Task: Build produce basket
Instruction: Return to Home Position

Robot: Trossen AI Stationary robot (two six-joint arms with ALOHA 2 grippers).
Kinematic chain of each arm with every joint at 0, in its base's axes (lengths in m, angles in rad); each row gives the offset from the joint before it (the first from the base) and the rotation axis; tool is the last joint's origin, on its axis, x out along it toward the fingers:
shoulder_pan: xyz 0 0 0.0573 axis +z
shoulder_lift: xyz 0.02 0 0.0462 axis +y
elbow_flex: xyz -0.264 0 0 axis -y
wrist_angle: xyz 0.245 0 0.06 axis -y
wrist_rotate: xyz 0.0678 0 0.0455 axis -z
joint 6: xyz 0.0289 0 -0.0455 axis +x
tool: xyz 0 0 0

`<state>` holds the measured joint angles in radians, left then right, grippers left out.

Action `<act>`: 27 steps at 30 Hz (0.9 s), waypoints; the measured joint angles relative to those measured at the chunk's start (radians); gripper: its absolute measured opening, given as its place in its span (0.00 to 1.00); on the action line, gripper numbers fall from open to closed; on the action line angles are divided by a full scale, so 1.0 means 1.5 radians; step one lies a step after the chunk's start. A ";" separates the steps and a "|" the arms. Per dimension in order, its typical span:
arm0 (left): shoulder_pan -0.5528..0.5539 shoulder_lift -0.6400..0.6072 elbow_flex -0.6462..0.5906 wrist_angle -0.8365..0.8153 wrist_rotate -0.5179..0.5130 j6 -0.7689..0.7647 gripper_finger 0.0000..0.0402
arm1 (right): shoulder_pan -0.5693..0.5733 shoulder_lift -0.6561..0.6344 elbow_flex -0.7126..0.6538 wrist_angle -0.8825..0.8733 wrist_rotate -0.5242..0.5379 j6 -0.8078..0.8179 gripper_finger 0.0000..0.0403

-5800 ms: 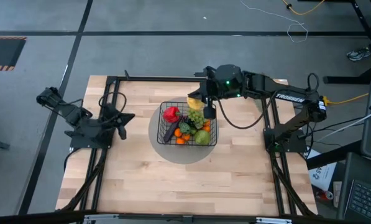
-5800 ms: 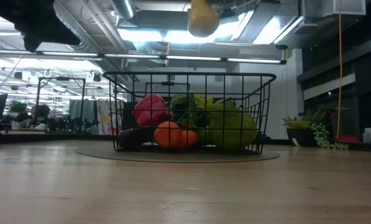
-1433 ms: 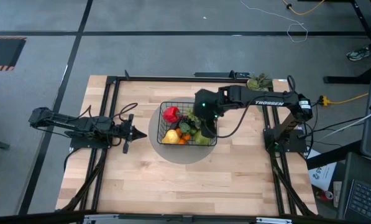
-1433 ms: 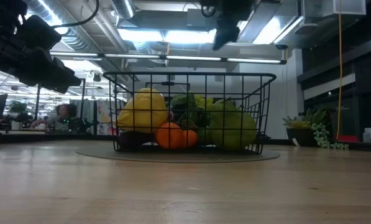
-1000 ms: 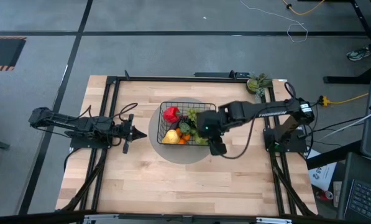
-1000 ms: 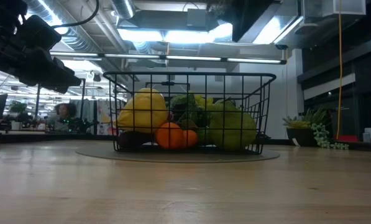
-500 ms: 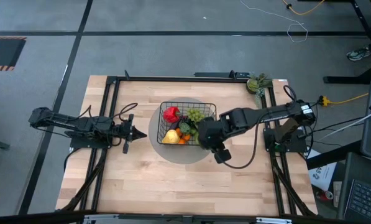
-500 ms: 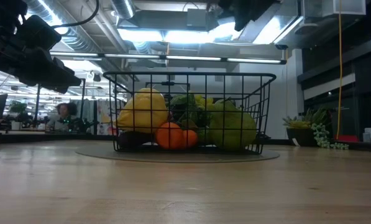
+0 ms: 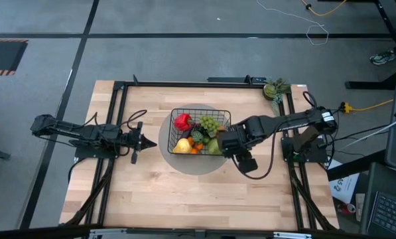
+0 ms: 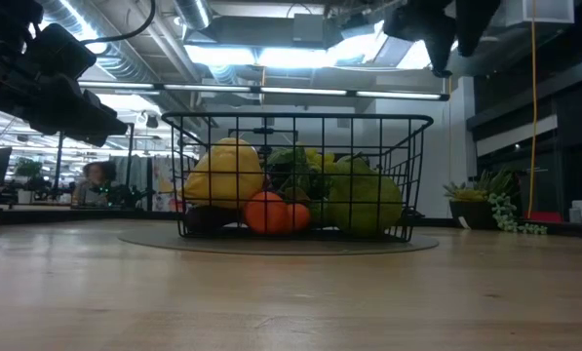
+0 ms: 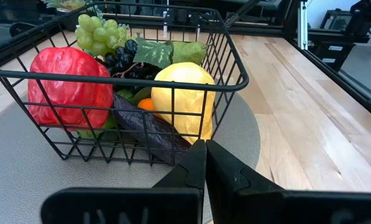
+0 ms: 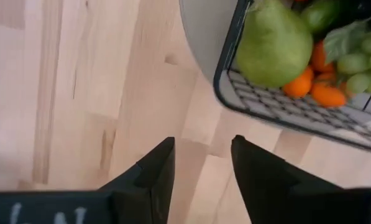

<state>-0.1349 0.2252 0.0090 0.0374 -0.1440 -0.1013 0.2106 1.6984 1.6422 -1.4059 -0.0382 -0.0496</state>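
- Your right arm reaches from its base across the table (image 9: pixel 184 199), elbow out, and its wrist is turned downward.
- Your right gripper (image 12: pixel 201 168) hangs over bare wood. Its two fingers are spread apart with nothing between them, so the claw is released.
- The basket (image 12: pixel 225 68) lies just ahead of that claw and apart from it, with its near corner closest. The corner sits on a gray round mat (image 12: pixel 204 31).
- Behind that corner, closest to the claw, a green pear (image 12: pixel 272 46) rests inside the wire. Oranges (image 12: pixel 297 84) lie beside it.
- Your left arm lies stretched out low on the other side of the table and points at the basket.
- Your left gripper (image 11: pixel 205 168) is clenched, fingertips pressed together and holding nothing.
- It is near the basket wall and not touching it. Straight ahead of it, behind the wire, are the yellow pear (image 11: pixel 182 99) and the eggplant (image 11: pixel 148 124). The red pepper (image 11: pixel 70 87) sits to one side, with the green grapes (image 11: pixel 98 34) farther back.
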 joint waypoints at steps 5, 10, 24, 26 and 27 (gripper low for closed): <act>0.000 0.000 0.000 0.000 0.000 0.000 0.00 | 0.034 -0.037 -0.097 0.039 0.001 0.086 0.39; 0.000 0.000 0.000 0.000 0.000 0.000 0.00 | 0.089 -0.092 -0.239 0.074 0.000 0.180 0.39; 0.000 0.000 0.000 0.000 0.000 0.000 0.00 | 0.310 -0.352 -0.490 0.300 0.198 0.399 0.39; 0.000 0.000 0.000 0.000 0.000 0.000 0.00 | 0.309 -0.395 -0.528 0.369 0.275 0.396 0.39; 0.000 0.000 0.000 0.000 0.000 0.000 0.00 | 0.309 -0.415 -0.549 0.400 0.308 0.396 0.39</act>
<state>-0.1352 0.2253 0.0090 0.0376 -0.1440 -0.1013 0.6739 1.0755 0.8181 -0.8057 0.4236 0.5438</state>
